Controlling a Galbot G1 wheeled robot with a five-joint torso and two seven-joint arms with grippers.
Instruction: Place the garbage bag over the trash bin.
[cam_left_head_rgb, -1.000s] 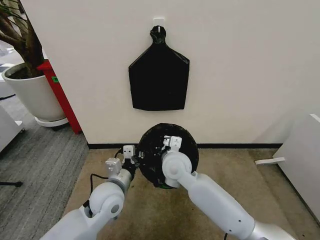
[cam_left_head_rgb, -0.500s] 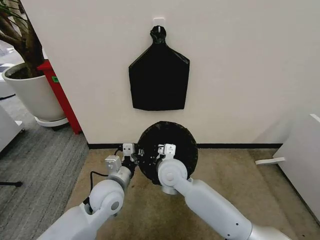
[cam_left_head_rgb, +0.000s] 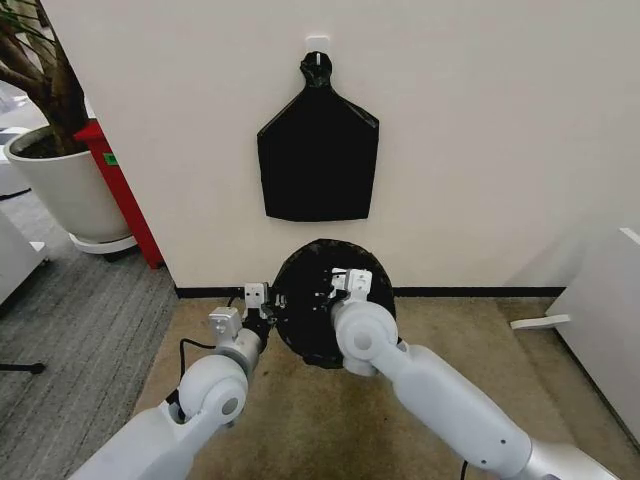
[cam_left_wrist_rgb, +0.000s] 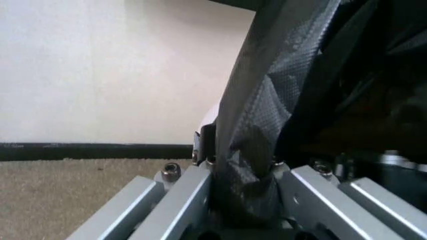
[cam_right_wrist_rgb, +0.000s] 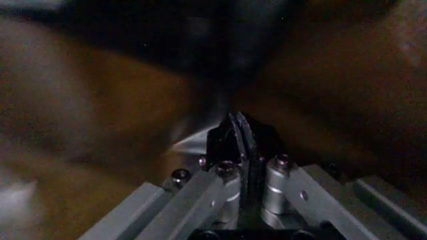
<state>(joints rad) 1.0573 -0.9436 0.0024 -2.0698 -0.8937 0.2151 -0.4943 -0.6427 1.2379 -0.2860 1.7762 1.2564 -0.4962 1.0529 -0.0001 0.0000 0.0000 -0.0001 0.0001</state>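
While the trash bin (cam_left_head_rgb: 330, 355) stands on the carpet against the wall, the garbage bag (cam_left_head_rgb: 305, 300) drapes over its mouth in the head view; the right gripper (cam_left_head_rgb: 345, 283) has shifted rightward across the opening since half a second ago, and the left gripper (cam_left_head_rgb: 268, 303) stays at the bag's left edge. From the left wrist, the fingers (cam_left_wrist_rgb: 180, 200) clamp a fold of bag. From the right wrist, the fingers (cam_right_wrist_rgb: 230, 137) press together with nothing between them.
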